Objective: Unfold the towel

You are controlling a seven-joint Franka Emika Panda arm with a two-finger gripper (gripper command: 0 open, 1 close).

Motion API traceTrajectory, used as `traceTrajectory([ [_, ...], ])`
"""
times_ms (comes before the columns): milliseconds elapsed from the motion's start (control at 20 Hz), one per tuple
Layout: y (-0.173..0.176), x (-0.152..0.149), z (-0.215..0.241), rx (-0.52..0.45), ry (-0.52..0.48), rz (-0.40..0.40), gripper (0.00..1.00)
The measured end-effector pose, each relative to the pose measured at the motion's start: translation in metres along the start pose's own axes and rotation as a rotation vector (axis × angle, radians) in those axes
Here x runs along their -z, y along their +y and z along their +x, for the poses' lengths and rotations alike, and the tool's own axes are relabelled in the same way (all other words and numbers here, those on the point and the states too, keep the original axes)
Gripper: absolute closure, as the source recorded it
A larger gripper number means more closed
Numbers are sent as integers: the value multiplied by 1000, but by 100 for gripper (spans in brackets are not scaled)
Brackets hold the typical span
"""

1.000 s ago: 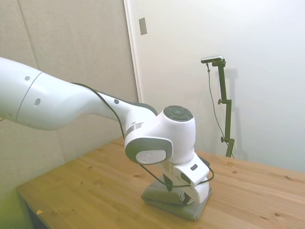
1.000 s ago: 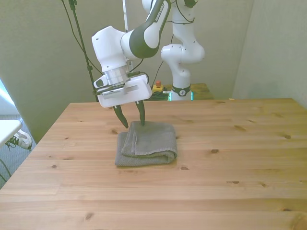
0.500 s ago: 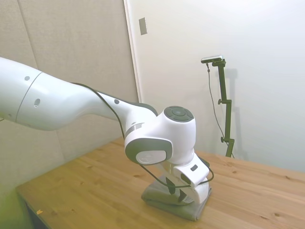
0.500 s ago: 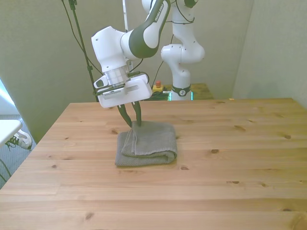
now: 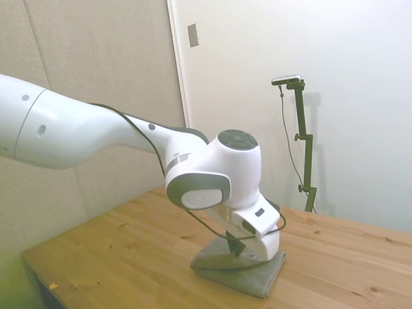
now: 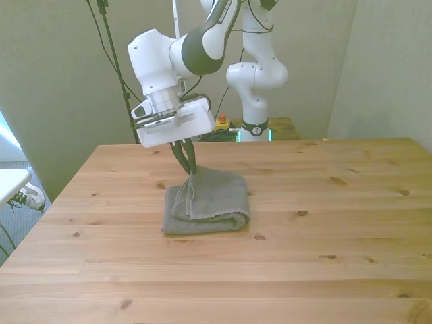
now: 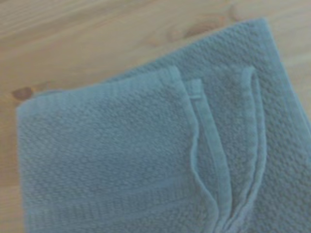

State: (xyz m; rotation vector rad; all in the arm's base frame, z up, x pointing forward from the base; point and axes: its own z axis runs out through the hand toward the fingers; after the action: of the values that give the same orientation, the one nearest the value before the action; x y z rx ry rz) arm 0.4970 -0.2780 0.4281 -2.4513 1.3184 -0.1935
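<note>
In the claw (image 6: 187,167): towel (image 6: 212,202) corner.

Bare wooden table (image 6: 324,256) lies open on every side of the folded towel (image 6: 209,202). Only the gripper (image 6: 187,170), closed on the towel's far corner, stands over it; the near edge is unobstructed.

**A:** What can't be made out?

**B:** From the side, my wrist housing hides part of my gripper (image 5: 235,250) and part of the towel (image 5: 248,278). My wrist view is soft, and its edge cuts off the towel (image 7: 146,160).

**A:** Anything else?

**B:** My arm's upper part leaves the picture.
</note>
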Motion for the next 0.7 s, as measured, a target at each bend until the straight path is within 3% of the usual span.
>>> traceTrajectory([
  [250,-80,12,-40,89,-5,39,100],
  [600,-180,-12,-122,217,-62,50,100],
  [650,-190,-18,-135,242,-73,46,0],
  [700,-200,-25,-151,273,-85,37,0],
])
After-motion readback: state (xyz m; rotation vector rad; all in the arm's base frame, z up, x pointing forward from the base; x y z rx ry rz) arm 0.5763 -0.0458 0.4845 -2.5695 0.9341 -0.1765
